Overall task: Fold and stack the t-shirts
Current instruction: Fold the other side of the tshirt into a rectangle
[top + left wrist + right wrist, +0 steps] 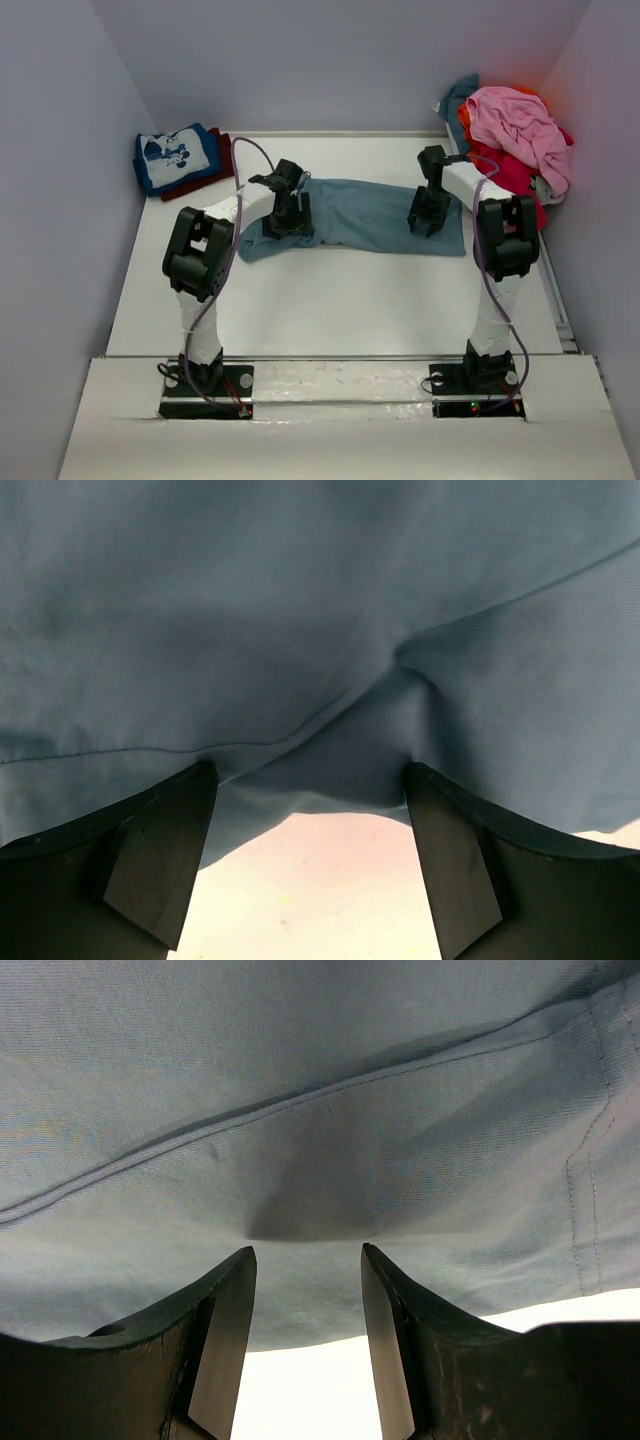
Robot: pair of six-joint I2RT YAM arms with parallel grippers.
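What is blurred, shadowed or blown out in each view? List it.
Top external: even light, slate-blue t-shirt sharp, shadows faint. Left wrist: cloth soft, table washed pinkish-white. Right wrist: stitching crisp, dark dimple in cloth above the right end effector, table strip overexposed.

The slate-blue t-shirt is soft, matt knit cloth with a fine, even grain, shallow creases and a double row of stitching along its hem. The fingers of the left claw and the right claw are dark, matt plastic, faintly scuffed at the edges. The desk is white, smooth and slightly glossy. The pink t-shirt is crumpled soft cloth, and the blue printed t-shirt looks matt too.
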